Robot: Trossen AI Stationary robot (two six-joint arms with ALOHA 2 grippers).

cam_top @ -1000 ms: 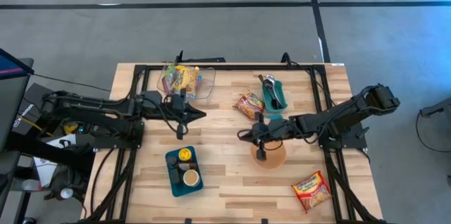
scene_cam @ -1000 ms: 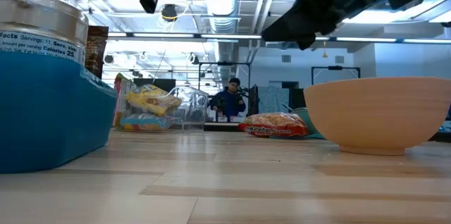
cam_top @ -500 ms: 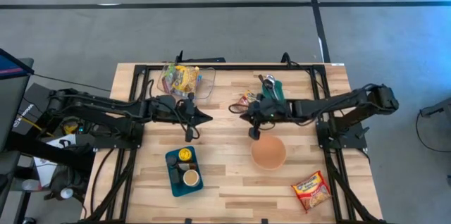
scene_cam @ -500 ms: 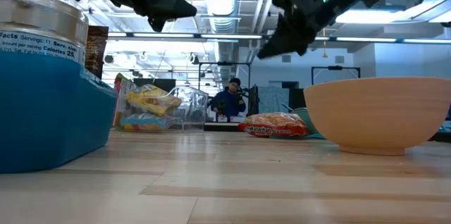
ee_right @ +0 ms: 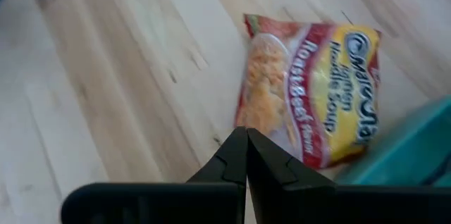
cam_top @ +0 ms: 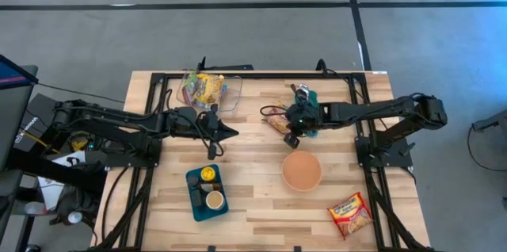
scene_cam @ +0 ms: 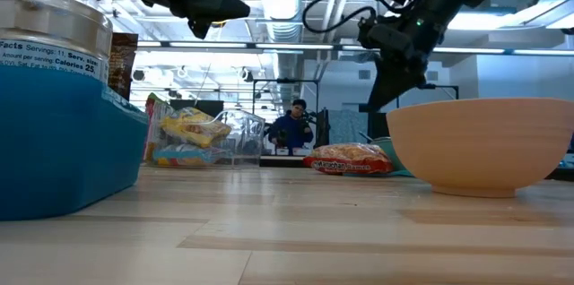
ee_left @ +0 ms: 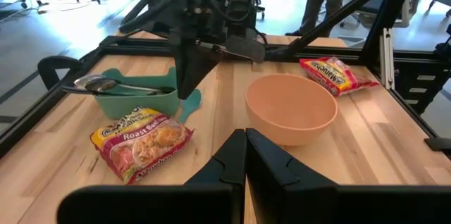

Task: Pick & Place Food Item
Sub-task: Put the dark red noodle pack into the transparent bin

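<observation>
Directly under the right gripper in the high view lies the noodle packet, on bare wood between the teal tray and the table's middle, its long axis running on a diagonal from the tray side toward the centre. The tan bowl sits apart from the fingers, nearer the front edge. The left gripper hangs off to the packet's far side, clearly farther from it than the right one, so the right arm looks like the one to make the pick. A second packet lies well away by the front corner

In the low view, the right gripper hangs above table level, pointing down, with the noodle packet lying flat just below and slightly to one side; the two are apart, not touching. The bowl stands closer to the camera

In the left wrist view, the left gripper has its fingers pressed together and empty; the packet lies ahead and off to one side, beside the tray with its utensils, and the other arm's dark wrist hangs over it

In the right wrist view, the right gripper is pinched shut with nothing between its fingers, and the packet lies just beyond the tips, long edge slanted across their line. My judgement: the fingers must spread wide before they descend
</observation>
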